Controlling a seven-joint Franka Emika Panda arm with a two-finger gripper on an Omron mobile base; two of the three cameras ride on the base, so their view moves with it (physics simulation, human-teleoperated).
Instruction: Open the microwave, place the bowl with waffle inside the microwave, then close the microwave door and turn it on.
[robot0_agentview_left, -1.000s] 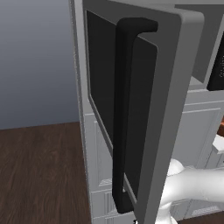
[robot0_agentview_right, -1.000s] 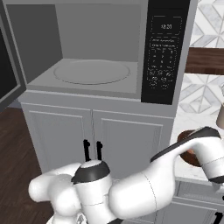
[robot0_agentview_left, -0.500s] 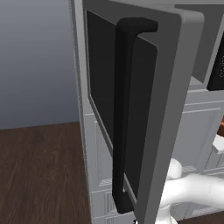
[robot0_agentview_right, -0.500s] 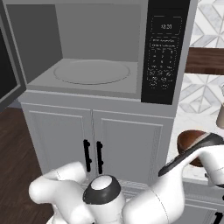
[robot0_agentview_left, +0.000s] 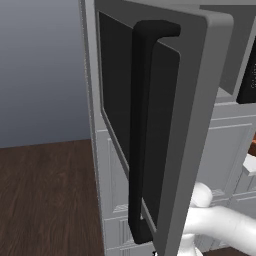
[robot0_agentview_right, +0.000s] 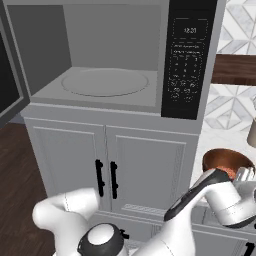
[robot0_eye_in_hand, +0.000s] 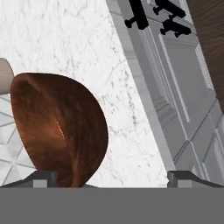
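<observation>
Microwave (robot0_agentview_right: 115, 55) stands open; we see its grey cavity and round turntable (robot0_agentview_right: 105, 81). Door (robot0_agentview_right: 10, 75) swung out at the left edge, dark glass partly in frame. Control strip (robot0_agentview_right: 188, 60) runs down the right of the cavity. Below, two grey cabinet doors (robot0_agentview_right: 107, 170) with short black handles side by side. At right, on the marble counter (robot0_agentview_right: 220, 142), a brown bowl (robot0_agentview_right: 225, 161) with something reddish inside. The white arm's wrist sits just in front of the bowl, covering its lower rim; the gripper stands open.
</observation>
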